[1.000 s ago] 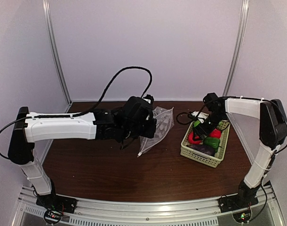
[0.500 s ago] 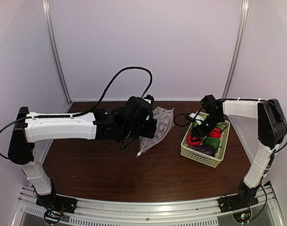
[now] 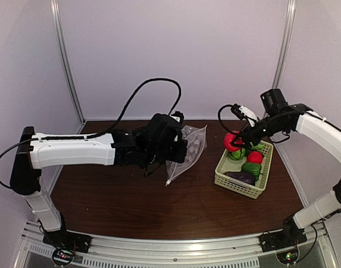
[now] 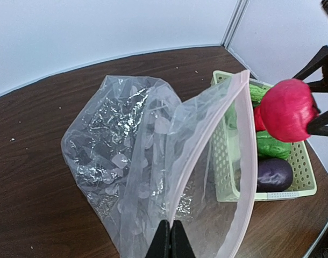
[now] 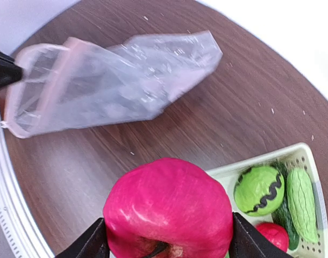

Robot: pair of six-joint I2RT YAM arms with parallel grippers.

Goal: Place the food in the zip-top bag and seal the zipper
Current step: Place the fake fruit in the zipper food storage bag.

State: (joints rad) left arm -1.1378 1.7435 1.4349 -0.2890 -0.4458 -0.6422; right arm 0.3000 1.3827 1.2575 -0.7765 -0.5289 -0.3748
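Tabletop (image 3: 131,201) beneath zip-top bag (image 3: 188,146) is brown, walls (image 3: 176,50) pale.

High rear overview, close opposing wrist views, all sharing bag (image 4: 126,145), basket (image 4: 293,194)

The bag (image 4: 126,161) was seen to be thin clear plastic, crinkled and glossy, with a smooth pinkish strip (image 4: 254,177) at its mouth. The worktop (image 4: 35,177) was finished in dark, matt wood grain. The basket (image 4: 299,161) was moulded in pale green perforated plastic. The red fruit (image 5: 169,207) was finished glossy.
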